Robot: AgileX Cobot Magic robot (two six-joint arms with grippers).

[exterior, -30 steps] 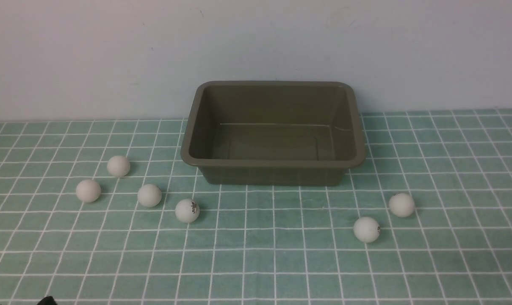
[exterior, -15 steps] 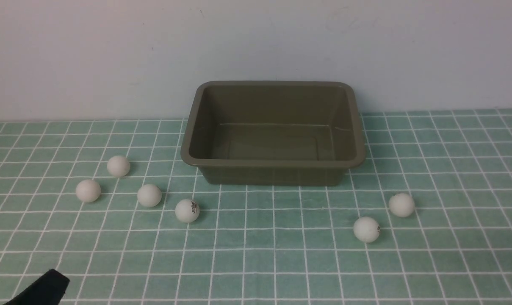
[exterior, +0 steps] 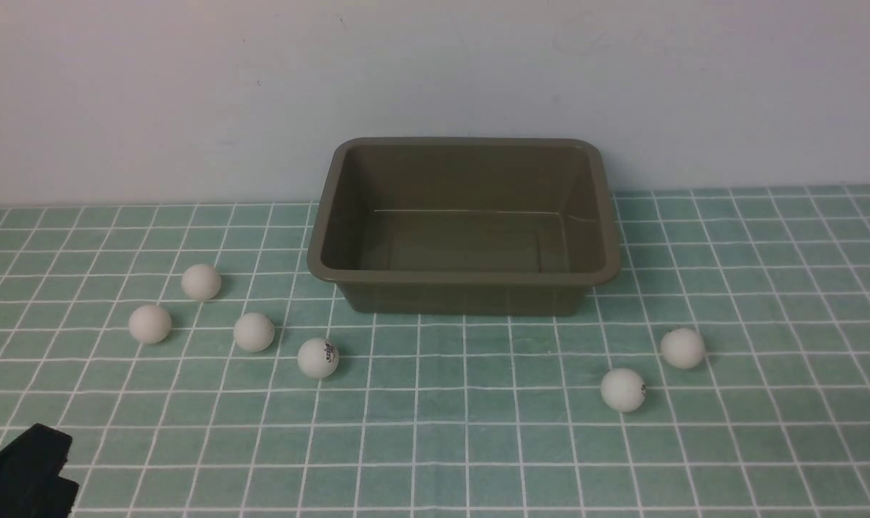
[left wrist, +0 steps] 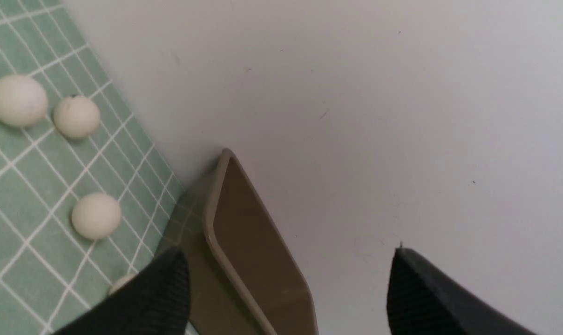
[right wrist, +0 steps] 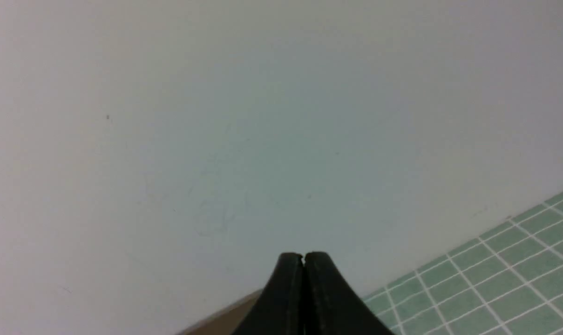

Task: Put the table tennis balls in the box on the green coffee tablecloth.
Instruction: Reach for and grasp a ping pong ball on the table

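1. My left gripper (left wrist: 288, 258) gapes empty, low at the near left, facing the box (exterior: 463, 288).
2. My right gripper (right wrist: 303, 257) is pinched closed, empty, facing the wall (right wrist: 216, 116).
3. I see six balls (exterior: 318, 357) on the cloth (exterior: 478, 446) beside the box.

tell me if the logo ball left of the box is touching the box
Apart. The front view shows bare tablecloth between the logo ball and the box.

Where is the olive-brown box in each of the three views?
Front view: the box at centre, by the wall.
Left wrist view: the box, lower middle, one corner showing.
Right wrist view: a brown sliver of the box at the bottom edge, beside the right end effector.
Shared landmark: the green tablecloth meeting the wall.
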